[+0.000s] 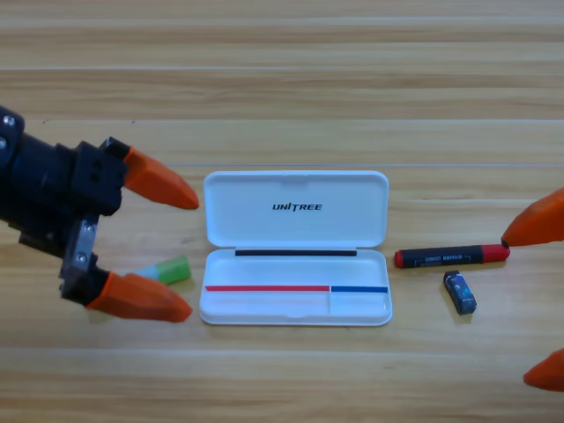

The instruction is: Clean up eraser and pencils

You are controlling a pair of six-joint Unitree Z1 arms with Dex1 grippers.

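A white case [295,247] lies open in the middle of the wooden table. Just left of it a short light-green pencil [167,270] rests on the table, partly behind the lower jaw of my left gripper [185,251]. That gripper comes in from the left edge and stands open, its two orange jaws far apart around the green pencil's spot. Right of the case lies the longer pencil [451,256], black in the middle with red ends. The small dark eraser [459,292] sits just below it. My right gripper [536,304] shows only two orange jaw tips at the right edge, wide apart and open.
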